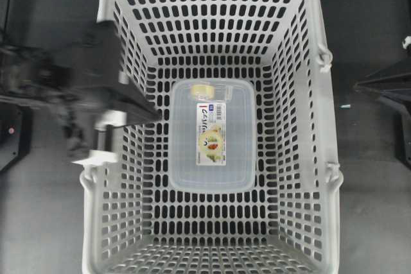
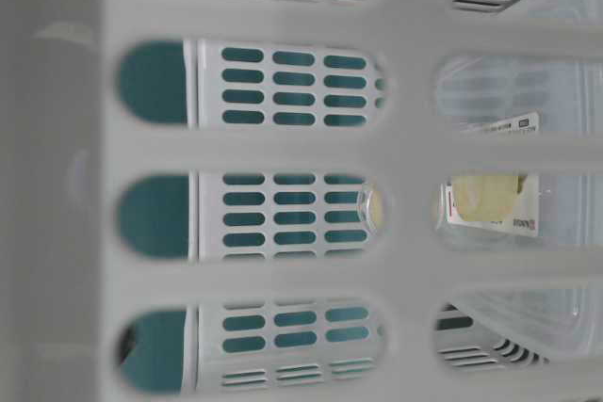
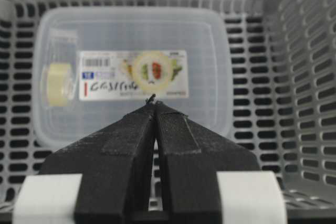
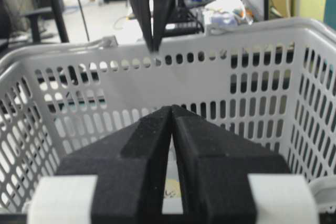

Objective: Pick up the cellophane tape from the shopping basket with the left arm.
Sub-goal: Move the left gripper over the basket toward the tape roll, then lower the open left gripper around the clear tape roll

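The cellophane tape (image 1: 212, 136), a small pale-yellow roll in a clear dispenser, lies on the lid of a clear plastic container in the light-grey shopping basket (image 1: 321, 126). My left gripper (image 1: 156, 113) reaches over the basket's left wall, shut and empty, its tips high above the container's left edge. In the left wrist view the shut gripper (image 3: 154, 100) points down at the container (image 3: 131, 40) without touching it. My right gripper (image 4: 171, 107) is shut and empty, outside the basket's right wall (image 4: 252, 40). The container also shows through the slots (image 2: 485, 200).
The basket's slotted walls (image 3: 294, 77) rise on all sides of the container. The right arm (image 1: 392, 94) hovers beside the basket's right rim. From the right wrist view, the left gripper (image 4: 155, 45) hangs above the far rim.
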### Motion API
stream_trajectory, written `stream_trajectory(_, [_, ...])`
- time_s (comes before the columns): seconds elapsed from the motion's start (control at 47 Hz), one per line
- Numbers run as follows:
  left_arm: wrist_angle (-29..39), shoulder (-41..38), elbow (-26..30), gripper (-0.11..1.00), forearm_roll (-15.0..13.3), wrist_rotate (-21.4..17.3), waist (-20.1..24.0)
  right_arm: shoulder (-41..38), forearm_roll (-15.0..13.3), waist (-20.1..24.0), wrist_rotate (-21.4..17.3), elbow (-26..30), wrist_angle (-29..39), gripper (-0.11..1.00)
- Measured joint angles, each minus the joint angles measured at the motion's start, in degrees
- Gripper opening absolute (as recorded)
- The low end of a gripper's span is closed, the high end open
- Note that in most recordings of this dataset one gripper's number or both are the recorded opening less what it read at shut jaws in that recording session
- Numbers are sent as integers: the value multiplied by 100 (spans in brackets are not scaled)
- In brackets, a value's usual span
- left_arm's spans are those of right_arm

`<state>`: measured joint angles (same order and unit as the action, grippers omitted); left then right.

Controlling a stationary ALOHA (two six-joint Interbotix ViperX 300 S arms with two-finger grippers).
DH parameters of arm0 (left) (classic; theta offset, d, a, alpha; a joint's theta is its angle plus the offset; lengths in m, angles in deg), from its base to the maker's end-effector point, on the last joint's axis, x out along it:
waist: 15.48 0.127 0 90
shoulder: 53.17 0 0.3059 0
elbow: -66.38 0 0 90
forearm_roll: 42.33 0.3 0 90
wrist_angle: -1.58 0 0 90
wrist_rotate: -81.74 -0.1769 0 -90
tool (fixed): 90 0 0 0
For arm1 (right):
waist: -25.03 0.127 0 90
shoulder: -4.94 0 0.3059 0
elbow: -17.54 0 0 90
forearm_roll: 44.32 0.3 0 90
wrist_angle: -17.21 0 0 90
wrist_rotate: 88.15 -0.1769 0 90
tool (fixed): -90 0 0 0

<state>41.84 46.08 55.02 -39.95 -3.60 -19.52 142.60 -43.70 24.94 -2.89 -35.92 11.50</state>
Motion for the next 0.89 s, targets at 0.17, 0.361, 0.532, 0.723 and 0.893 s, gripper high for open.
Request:
stream_trajectory(0.17, [510,-747,659,0,0,-9,0,9,0,-9,0,9,105,11])
stream_trajectory(0.361, [958,-1310,1063,2,0,-246,-9,35,0,-18,0,9,229,53])
stream_trajectory(0.532, [1055,-1617,1257,46,9,-325,-18,35,0,-18,0,9,237,75])
stream_trajectory(0.723, [1099,-2004,1433,90,9,-325,0,44,-9,-18,0,9,237,75])
stream_trajectory(0.893, [1116,-2399,1538,90,0,-325,70,44,0,-18,0,9,237,75])
